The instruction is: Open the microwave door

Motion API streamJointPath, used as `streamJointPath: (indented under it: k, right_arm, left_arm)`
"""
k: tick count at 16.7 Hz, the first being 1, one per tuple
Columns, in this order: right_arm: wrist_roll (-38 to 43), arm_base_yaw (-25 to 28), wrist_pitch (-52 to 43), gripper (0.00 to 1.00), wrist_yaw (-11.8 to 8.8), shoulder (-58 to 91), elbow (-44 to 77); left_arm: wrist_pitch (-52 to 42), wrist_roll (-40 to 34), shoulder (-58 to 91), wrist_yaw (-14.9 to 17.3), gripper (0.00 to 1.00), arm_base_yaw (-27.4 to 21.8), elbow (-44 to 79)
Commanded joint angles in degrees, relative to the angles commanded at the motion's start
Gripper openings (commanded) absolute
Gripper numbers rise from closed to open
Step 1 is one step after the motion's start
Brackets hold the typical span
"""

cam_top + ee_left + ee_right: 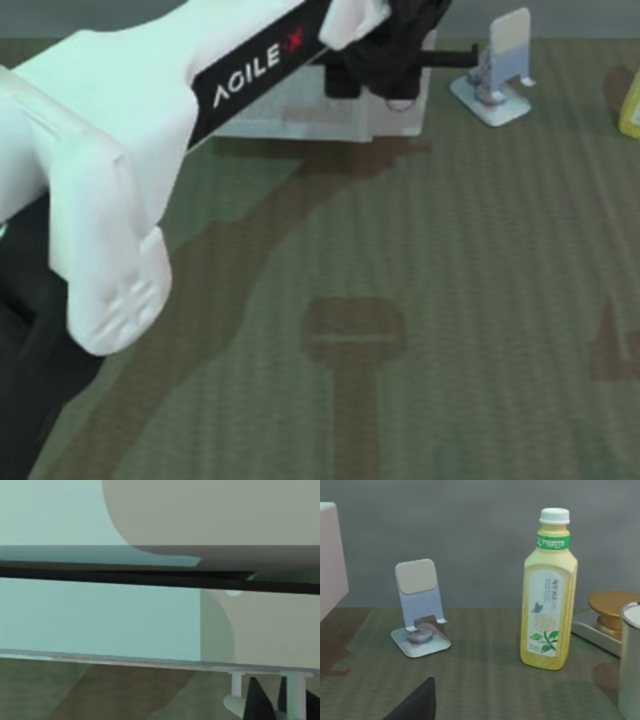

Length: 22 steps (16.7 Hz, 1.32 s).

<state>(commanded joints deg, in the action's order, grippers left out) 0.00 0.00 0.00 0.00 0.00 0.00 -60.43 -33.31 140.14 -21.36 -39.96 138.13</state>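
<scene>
Microwave (330, 115) sits at the table's (450, 300) far edge, left of centre, mostly hidden under my left arm. Left gripper (385, 60) is at its front (jaw state: cannot tell). A phone stand (497, 70) stands just right.

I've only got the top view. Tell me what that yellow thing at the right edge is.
Observer: A yellow bottle, upright, with a white cap, a green collar and a flower label.
Operator: Say what stands beside it.
Observer: A gold dome-like piece on a flat grey base, apart from the bottle.
Operator: Report anything else there.
Observer: A metal cup, only partly in the right wrist view. The right arm, outside your view, faces these things; the left gripper is at the microwave.
</scene>
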Motion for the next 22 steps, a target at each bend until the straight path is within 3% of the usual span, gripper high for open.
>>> streamJointPath:
  k: [4, 22]
  right_arm:
    - [0.0, 0.0, 0.0, 1.00, 0.0, 0.0, 0.0]
    - [0.0, 0.0, 0.0, 1.00, 0.0, 0.0, 0.0]
  left_arm:
    - [-7.3, -1.8, 1.8, 2.8, 0.00, 1.0, 6.0]
    - [-7.5, -1.9, 1.8, 2.9, 0.00, 1.0, 6.3]
